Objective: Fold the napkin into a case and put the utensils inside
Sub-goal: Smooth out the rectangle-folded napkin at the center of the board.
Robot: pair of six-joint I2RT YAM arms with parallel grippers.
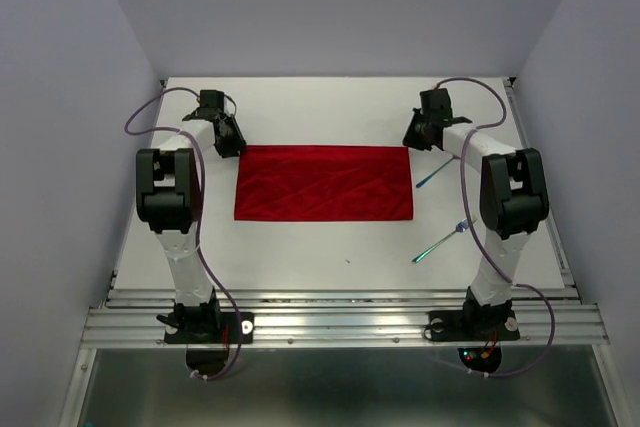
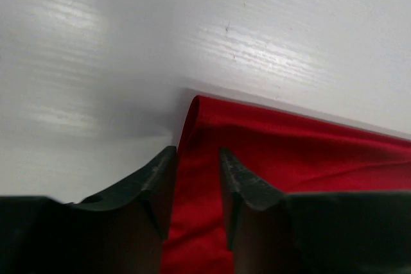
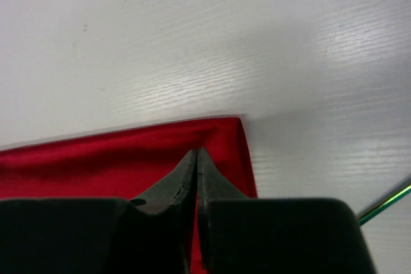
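Observation:
The red napkin (image 1: 323, 182) lies flat on the white table as a wide rectangle. My left gripper (image 1: 232, 139) is at its far left corner. In the left wrist view its jaws (image 2: 198, 152) stand apart, with red cloth (image 2: 289, 152) showing in the gap. At the far right corner, my right gripper (image 1: 415, 137) has its fingertips pressed together (image 3: 196, 151) on the napkin (image 3: 96, 158). A fork with a teal handle (image 1: 440, 243) lies right of the napkin. A second slim utensil (image 1: 436, 171) lies farther back beside the right arm. Its green handle tip (image 3: 385, 203) shows in the right wrist view.
The grey enclosure walls stand close on the left, right and back. A metal rail (image 1: 340, 322) along the near edge carries both arm bases. The white tabletop (image 1: 330, 247) runs between the napkin and the rail.

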